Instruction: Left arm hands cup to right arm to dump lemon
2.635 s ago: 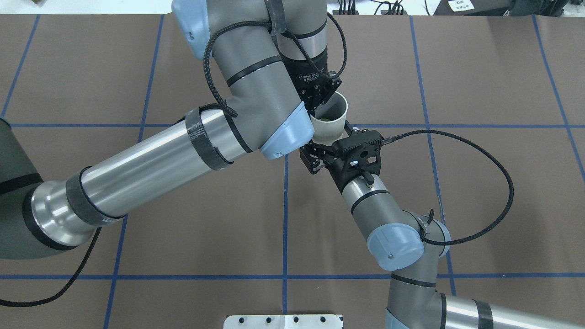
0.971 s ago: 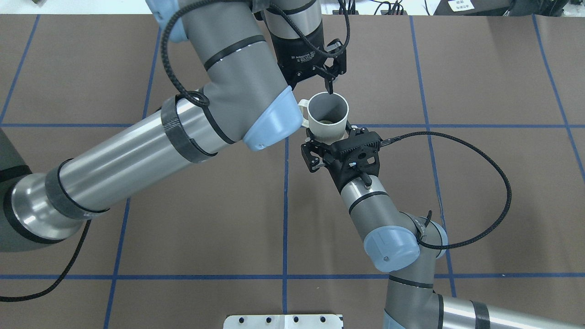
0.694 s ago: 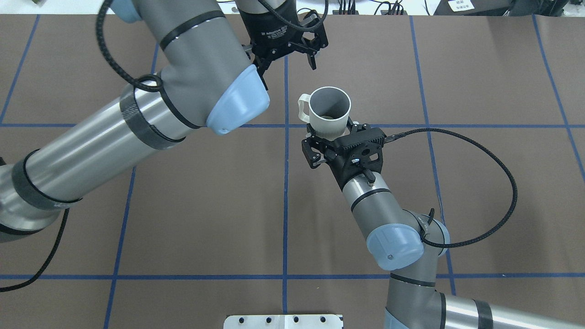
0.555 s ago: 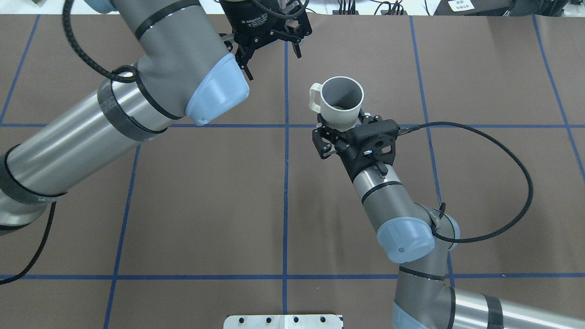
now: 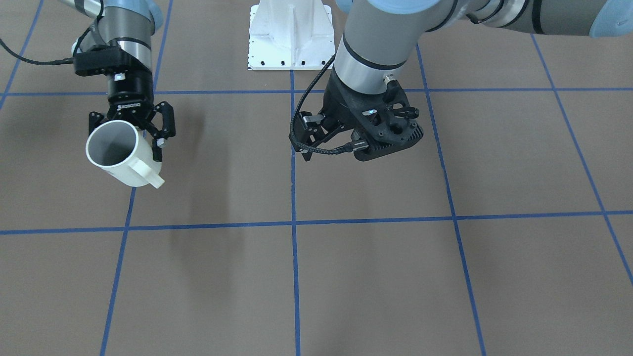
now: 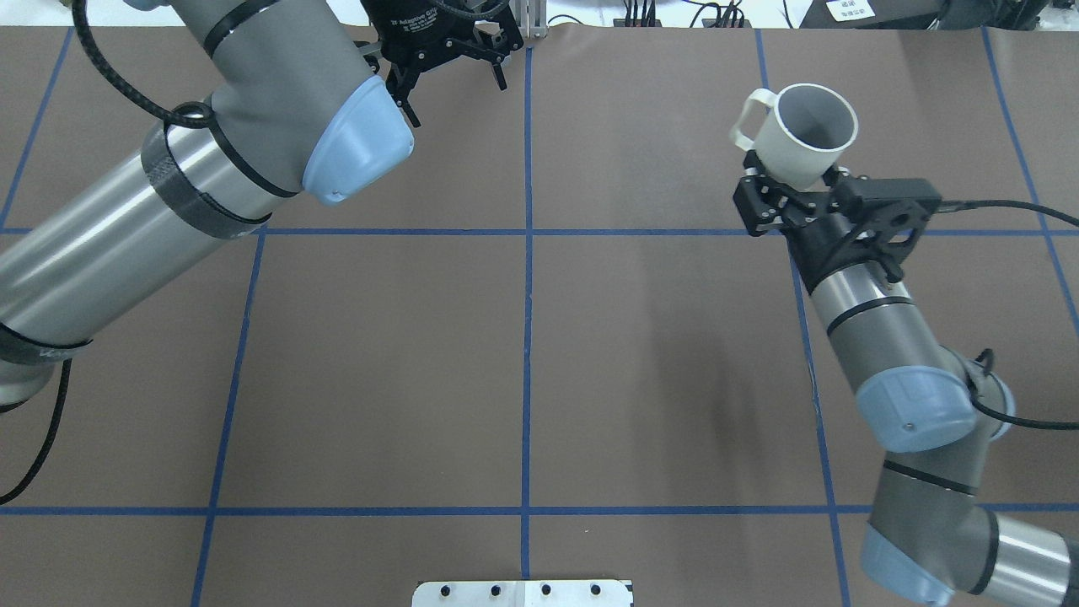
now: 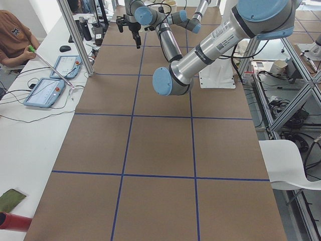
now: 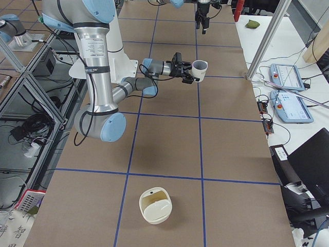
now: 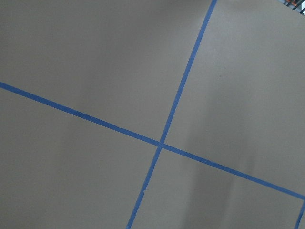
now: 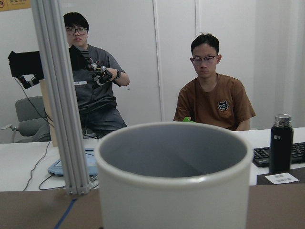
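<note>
The cup [image 6: 801, 139] sits in the right pincer [image 6: 792, 192], which pinches its lower body from both sides. It is carried in the air over the right part of the bench [image 6: 523, 354], touching nothing else. The cup is upright with its mouth up, and its handle sticks out to the side, clear of the fingers. Gripping low on the body leaves the rim free, and keeping the cup level probably stops anything inside from falling out before the tip. The lemon cannot be seen in any view. The grey inside of the cup looks bare from above, so the lemon is either deep at the bottom or hidden by the wall.

The left pincer [image 6: 455, 88] is spread and empty. It hangs near the far edge of the bench, well apart from the cup, which gives the right arm [image 6: 877, 337] room to swing. The left arm [image 6: 194, 194] seems to have finished its part of the job.

A white bowl [image 8: 154, 220] stands at the right end of the bench and may be the dumping place. If so, the cup must get over it and roll.
</note>
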Tool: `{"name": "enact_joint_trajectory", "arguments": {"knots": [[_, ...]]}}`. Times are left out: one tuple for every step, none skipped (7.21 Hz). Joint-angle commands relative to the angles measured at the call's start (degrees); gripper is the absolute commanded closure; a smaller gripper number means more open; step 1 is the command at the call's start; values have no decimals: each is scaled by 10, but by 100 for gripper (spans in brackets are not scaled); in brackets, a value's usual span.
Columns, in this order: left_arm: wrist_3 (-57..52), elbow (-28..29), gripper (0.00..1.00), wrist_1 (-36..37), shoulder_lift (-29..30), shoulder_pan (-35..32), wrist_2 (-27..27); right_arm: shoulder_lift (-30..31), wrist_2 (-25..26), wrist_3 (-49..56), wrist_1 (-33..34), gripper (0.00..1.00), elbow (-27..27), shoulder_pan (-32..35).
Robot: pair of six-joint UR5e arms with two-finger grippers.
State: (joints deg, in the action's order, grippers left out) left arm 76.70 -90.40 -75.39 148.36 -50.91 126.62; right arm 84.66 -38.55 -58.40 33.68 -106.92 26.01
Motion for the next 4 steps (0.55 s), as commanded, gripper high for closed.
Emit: {"name": "enact_joint_trajectory", "arguments": {"knots": [[-9,22,0,-13,-1,4,-8,107,-1,-32,-68,71,-6,32],[-9,22,0,-13,-1,4,-8,141,-1,-36,-71,71,0,40],[-8,23,0,-13,-1,5,-8,156,-2,-100,-73,73,0,53],[-9,24,0,-13,-1,5,-8,189,0,-146,-122,74,15,54]]}}
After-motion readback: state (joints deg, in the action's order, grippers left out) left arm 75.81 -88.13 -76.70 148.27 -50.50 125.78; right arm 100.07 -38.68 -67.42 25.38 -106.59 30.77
